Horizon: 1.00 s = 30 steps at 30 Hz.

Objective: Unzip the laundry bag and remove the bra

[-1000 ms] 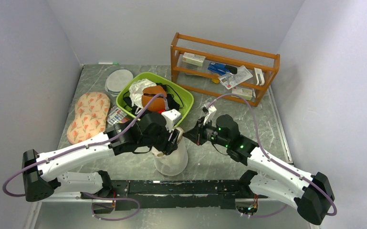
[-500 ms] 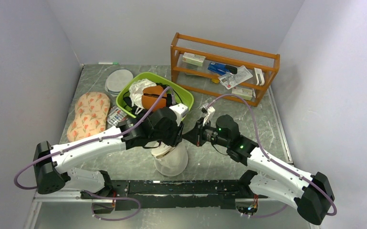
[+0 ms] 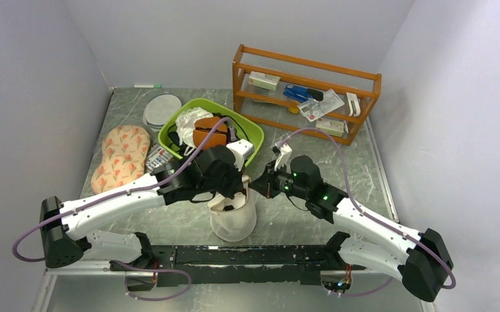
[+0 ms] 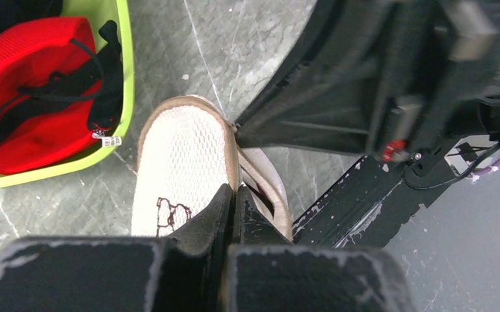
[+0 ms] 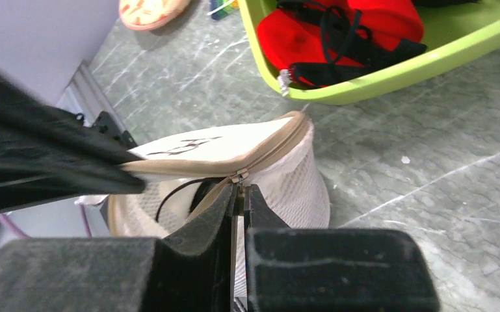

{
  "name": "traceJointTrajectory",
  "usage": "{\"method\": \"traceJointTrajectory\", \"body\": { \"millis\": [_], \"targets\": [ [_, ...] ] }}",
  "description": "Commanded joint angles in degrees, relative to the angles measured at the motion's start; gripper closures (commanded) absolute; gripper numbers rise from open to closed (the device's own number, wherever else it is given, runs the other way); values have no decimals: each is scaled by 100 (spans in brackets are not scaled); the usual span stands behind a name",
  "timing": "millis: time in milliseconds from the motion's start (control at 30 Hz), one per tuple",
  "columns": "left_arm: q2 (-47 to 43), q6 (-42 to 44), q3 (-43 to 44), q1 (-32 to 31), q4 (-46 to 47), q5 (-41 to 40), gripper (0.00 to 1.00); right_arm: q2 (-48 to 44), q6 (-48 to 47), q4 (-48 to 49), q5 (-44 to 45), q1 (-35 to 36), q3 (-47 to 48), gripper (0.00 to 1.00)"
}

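The laundry bag (image 3: 235, 220), a white mesh drum, stands upright between both arms at the table's near middle. Its cream lid (image 4: 182, 169) with the black squiggle is lifted up on one side. My left gripper (image 4: 234, 194) is shut on the lid's tan rim. My right gripper (image 5: 240, 190) is shut on the small metal zipper pull (image 5: 239, 177) at the bag's rim. Through the gap a dark piece of the bra (image 5: 203, 192) with a thin strap shows inside the bag; most of it is hidden.
A green basin (image 3: 252, 135) behind the bag holds a red garment (image 4: 32, 97), an orange-brown cup and white cloth. A wooden rack (image 3: 305, 97) stands back right, floral pads (image 3: 122, 158) and a flat round disc (image 3: 162, 109) at the left. A black rail (image 3: 247, 255) runs along the near edge.
My left gripper has closed on the lid's rim and pulled it up, so the bag gapes and its dark inside shows. The right gripper has stayed shut on the zipper pull.
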Motion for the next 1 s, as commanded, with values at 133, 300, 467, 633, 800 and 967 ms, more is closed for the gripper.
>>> {"method": "traceJointTrajectory", "body": {
  "millis": [133, 300, 467, 633, 800, 967],
  "targets": [
    [-755, 547, -20, -10, -50, 74, 93, 458, -228, -616, 616, -233, 479, 100],
    [-1001, 649, -34, -3, -295, 102, 93, 632, -367, -613, 392, -663, 561, 100],
    [-1287, 574, -212, -2, -279, -88, 93, 707, -520, -596, -43, -928, 611, 100],
    [-1048, 444, -182, -6, -544, -462, 88, 291, -669, -143, -910, -928, 388, 100],
    [-647, 11, -54, -2, -750, -1047, 64, 26, -541, 39, -1360, -930, 273, 100],
    [-153, 281, 181, -9, -439, -818, 49, 58, -475, 71, -1674, -917, 308, 100]
  ]
}}
